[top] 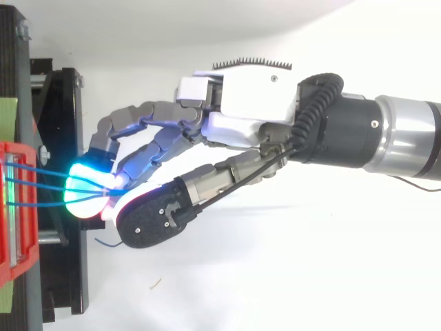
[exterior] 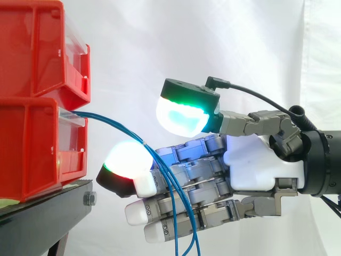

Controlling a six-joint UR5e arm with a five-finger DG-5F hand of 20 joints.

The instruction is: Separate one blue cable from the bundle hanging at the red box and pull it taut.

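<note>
Two red boxes are stacked at the left on a black stand; a bundle of thin blue cables (exterior: 114,124) leaves the front of the lower red box (exterior: 32,149), arcs right and hangs down. My hand (exterior: 250,165) reaches in from the right at cable height. Its fingers are stretched out toward the box, and the thumb is held well above them with a wide gap. The cables run down across the near side of the fingers. In the top view the cables (top: 38,187) span from the red box (top: 27,255) to the glowing fingertips (top: 83,189) of the hand (top: 241,103).
The black stand (exterior: 42,213) carries the boxes, and its edge lies just left of the fingertips. The upper red box (exterior: 37,48) overhangs the cable exit. A white curtain backs the scene.
</note>
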